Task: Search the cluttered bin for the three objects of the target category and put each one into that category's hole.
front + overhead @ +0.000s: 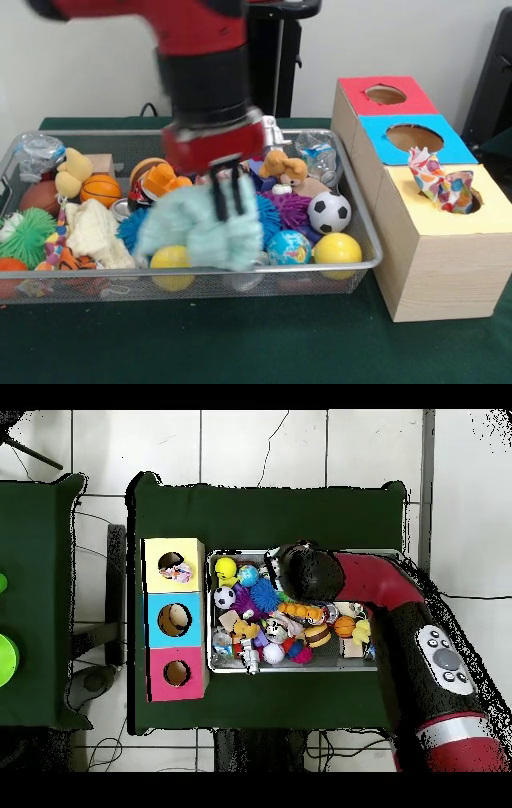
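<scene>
Tool (228,198) fingers pinched on a pale blue cloth (204,228), dangling it over the bin (352,200) mid-worktop; I'd worry the loose cloth snags the rim or slips free before reaching the yellow box (436,256) near the worktop's edge

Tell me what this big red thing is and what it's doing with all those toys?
It's a robot arm. One picture looks at it from across the table, the other looks straight down from above. On the green table sits a wire mesh bin full of toys: a soccer ball, yellow balls, a basketball, spiky balls, plush animals. The arm's tool is pinching a pale blue cloth and lifting it. Beside the bin stand three boxes with holes: red, blue and yellow. Something colourful pokes out of the yellow one.
</scene>
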{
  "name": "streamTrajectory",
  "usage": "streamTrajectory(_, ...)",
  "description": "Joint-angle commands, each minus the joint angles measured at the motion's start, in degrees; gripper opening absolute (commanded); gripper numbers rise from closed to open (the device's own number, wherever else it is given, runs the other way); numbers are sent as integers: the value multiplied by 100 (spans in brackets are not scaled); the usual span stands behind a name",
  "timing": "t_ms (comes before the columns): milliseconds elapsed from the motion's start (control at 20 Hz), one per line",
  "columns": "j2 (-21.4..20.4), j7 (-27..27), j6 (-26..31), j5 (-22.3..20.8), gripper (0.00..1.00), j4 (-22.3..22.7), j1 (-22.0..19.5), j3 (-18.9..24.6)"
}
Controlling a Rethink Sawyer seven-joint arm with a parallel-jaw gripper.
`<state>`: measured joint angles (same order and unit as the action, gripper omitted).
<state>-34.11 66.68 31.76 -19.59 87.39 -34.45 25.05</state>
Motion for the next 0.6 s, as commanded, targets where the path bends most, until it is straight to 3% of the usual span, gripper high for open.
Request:
streamTrajectory(50,-896,2384,644,714,0,877,739,-656)
streamTrajectory(350,-1118,2859,292,1168,0,1312,1294,-1179)
streamTrajectory(600,-1075,2874,-88,1381,0,1654,1333,-1280)
